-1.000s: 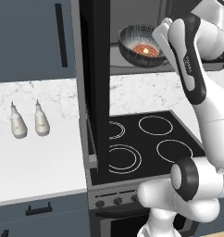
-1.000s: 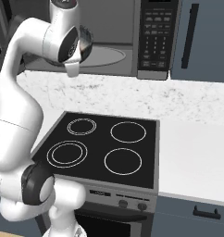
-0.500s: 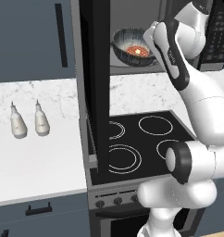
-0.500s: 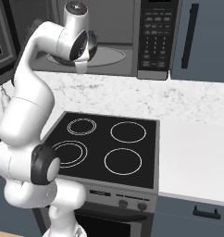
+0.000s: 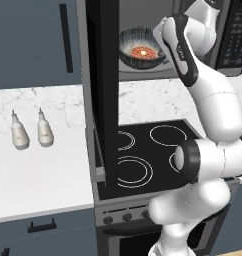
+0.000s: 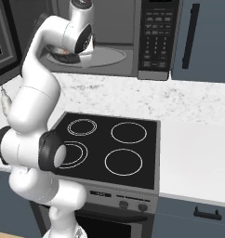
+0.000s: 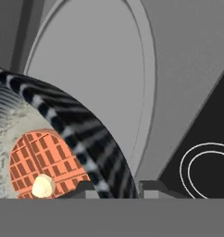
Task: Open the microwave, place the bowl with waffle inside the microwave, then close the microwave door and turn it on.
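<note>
door: the microwave door (image 5: 104,95) is swung wide open, left of the pincer (image 7: 115,190) | bowl: the bowl (image 5: 142,48) with the waffle (image 7: 42,166) is seen inside the microwave (image 6: 133,42), its rim straddled by the fingertips (image 7: 156,187) | pincer: narrowly spread, grip cannot be told | below right: stovetop (image 6: 109,146)

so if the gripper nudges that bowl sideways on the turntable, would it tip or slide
Probably slide: the bowl looks wide, shallow and rigid, so tipping seems unlikely. The round turntable looks smooth, so little may hold it. The waffle lies flat inside and should stay put.
</note>
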Motion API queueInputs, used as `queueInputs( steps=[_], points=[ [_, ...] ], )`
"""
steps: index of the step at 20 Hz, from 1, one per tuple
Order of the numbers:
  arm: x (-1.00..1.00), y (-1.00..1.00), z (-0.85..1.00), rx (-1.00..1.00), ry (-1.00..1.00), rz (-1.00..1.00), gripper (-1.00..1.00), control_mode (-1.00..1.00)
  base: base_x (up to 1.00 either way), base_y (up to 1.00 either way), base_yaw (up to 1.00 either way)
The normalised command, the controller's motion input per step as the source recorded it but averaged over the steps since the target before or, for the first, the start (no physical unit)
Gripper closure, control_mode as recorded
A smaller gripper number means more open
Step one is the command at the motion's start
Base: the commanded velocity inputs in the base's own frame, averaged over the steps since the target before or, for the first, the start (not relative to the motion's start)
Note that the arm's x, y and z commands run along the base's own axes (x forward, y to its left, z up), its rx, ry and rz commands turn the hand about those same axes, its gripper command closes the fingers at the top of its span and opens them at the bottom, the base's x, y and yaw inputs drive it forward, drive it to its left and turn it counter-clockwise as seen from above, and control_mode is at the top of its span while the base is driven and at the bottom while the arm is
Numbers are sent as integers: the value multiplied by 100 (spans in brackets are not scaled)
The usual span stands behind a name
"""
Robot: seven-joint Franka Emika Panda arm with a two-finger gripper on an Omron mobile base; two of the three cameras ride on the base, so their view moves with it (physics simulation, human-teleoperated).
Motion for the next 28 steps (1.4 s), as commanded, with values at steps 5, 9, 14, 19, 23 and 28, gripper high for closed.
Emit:
queueInputs(
  steps=[5, 9, 14, 19, 23, 28],
  points=[
    [13, 0, -1, 0, 0, -13, 100, -100, 0, 0, 0],
    [5, 0, -26, 0, 0, -14, 100, -100, 0, 0, 0],
    [14, 0, -31, 0, 0, -11, 100, -100, 0, 0, 0],
    [39, 0, -16, 0, 0, -5, 100, -100, 0, 0, 0],
    [54, 2, -8, 0, -1, -1, 100, -100, 0, 0, 0],
    [0, 3, 0, -2, 0, -1, 100, -100, 0, 0, 0]
  ],
)
